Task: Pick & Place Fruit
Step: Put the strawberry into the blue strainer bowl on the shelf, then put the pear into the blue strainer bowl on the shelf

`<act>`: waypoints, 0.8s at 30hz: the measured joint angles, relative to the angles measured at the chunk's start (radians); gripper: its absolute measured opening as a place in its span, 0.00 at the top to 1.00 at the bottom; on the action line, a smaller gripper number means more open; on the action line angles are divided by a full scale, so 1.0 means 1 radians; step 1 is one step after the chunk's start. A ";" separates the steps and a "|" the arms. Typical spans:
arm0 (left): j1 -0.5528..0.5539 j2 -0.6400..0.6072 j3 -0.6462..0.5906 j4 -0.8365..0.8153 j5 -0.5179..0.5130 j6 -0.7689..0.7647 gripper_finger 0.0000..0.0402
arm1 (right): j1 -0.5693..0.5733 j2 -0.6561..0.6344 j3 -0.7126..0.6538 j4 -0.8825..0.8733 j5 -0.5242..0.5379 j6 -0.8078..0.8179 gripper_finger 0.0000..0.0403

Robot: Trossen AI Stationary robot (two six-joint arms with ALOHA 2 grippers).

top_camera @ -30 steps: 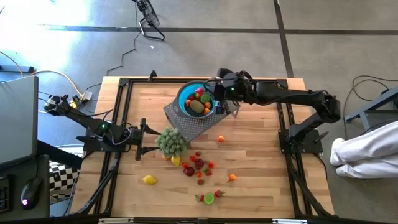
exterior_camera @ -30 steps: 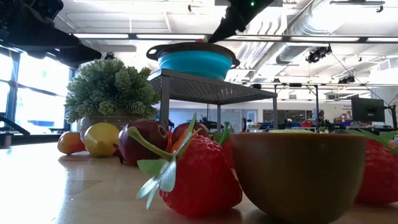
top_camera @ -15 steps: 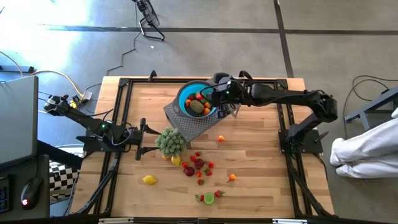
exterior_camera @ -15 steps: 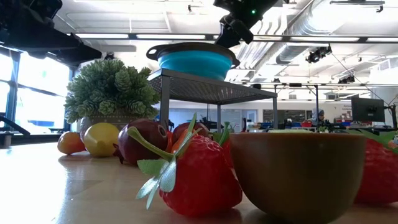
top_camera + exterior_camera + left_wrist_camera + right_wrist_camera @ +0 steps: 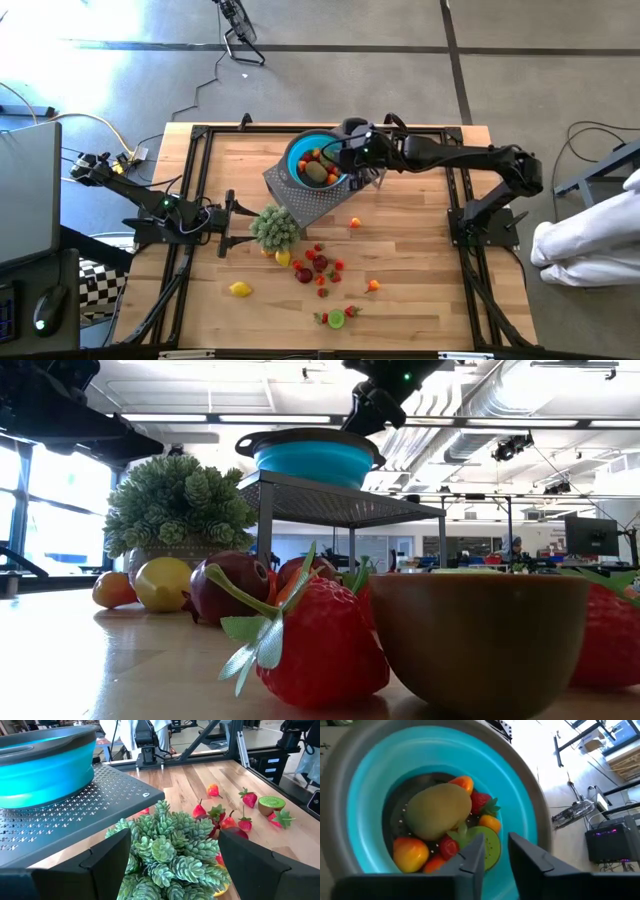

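A wooden desk (image 5: 420, 250) carries a perforated metal stand (image 5: 305, 200) with a blue bowl (image 5: 296, 152) on top, and both arms reach in from the sides. The bowl already holds several fruit pieces (image 5: 437, 812): a large brownish-green one, strawberries, orange pieces and a lime-green slice. More fruit (image 5: 318, 265) lies scattered on the desk in front of a small potted plant (image 5: 276, 228), with a lemon (image 5: 240, 289) a little apart.

The right gripper (image 5: 338, 155) hangs directly over the bowl. In the right wrist view its jaws are slightly parted with nothing visible between them, so the step in hand looks like a release. To finish it well, the jaws should part fully while centred over the bowl, then lift straight up, clear of the rim, so the bowl is not nudged on its stand.

The left gripper (image 5: 228, 222) waits raised above the desk just beside the plant, jaws wide apart and empty.

Compared with a second ago, the right arm has come down a little, staying over the bowl, and its jaws have gone from closed to slightly parted. The left arm and the loose fruit are unchanged.
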 joint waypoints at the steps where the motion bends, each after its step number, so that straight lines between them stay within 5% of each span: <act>1: 0.000 0.000 0.000 0.000 0.000 0.000 0.27 | 0.004 0.000 0.000 0.000 0.006 0.000 0.76; 6: 0.000 0.000 0.000 0.000 0.000 0.000 0.27 | 0.030 -0.001 0.000 0.004 0.088 0.001 0.73; 17: 0.000 0.000 0.000 0.000 0.002 -0.004 0.27 | 0.084 -0.063 0.000 -0.063 0.137 0.016 0.97; 24: 0.000 0.000 0.000 0.000 0.002 -0.004 0.27 | 0.097 -0.121 0.000 -0.179 0.129 0.177 0.98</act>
